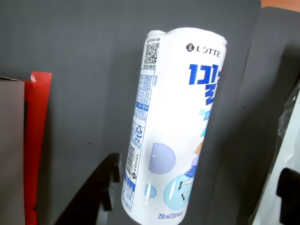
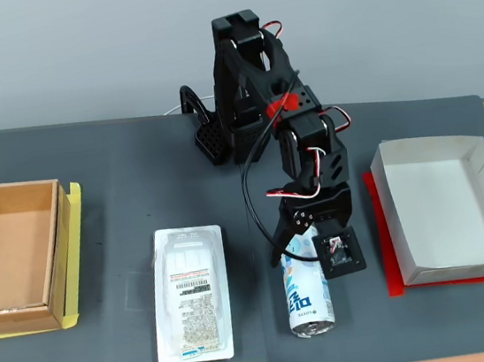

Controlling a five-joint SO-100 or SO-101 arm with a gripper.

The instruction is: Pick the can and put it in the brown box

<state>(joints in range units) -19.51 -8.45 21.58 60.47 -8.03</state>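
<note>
Black plastic end effector (image 2: pixel 308 242) hovering partly open over slim, glossy cylindrical can (image 2: pixel 307 290) on matte grey mat (image 2: pixel 107 172).

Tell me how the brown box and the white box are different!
The brown box is plain cardboard at the left edge of the fixed view; the white box is white paper at the right. The brown box looks nearly square, while the white box is longer than it is wide. The brown box sits on a yellow sheet, the white box on a red one. Both are open on top, shallow and empty.
</note>
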